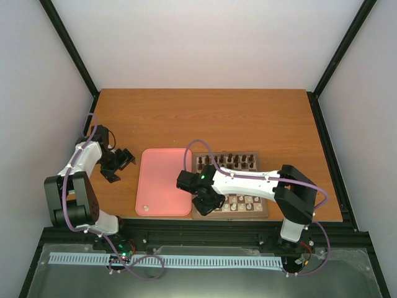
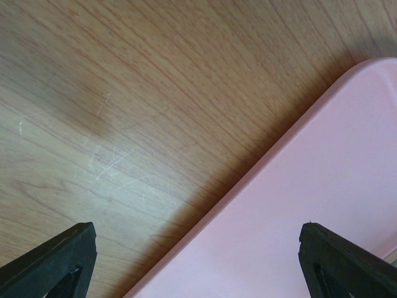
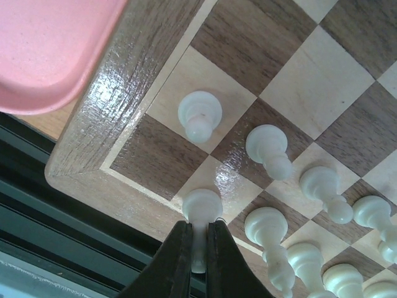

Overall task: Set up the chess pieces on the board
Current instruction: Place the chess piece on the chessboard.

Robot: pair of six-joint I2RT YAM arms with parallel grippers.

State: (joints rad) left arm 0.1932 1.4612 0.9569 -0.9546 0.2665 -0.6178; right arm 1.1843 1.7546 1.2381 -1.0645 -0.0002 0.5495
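At the board's (image 3: 102, 108) near-left corner, the right end effector (image 3: 198, 239) pinches a white chess piece (image 3: 202, 203) lengthwise; the left end effector (image 2: 198, 257) hangs open, empty, by the tray (image 2: 329, 155).

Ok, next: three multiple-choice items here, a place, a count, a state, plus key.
1. Where is the pink tray relative to the board? A. on its left B. on its right C. beyond its far edge
2. How many pieces lie on the tray? A. none B. one C. five
3. The right gripper is: A. open over the tray B. shut, empty C. shut on a white piece
Key: 1 A, the top view shows it beside the board's left edge. 2 B, a lone piece sits near its near-left corner. 3 C, its fingers clamp the white piece.
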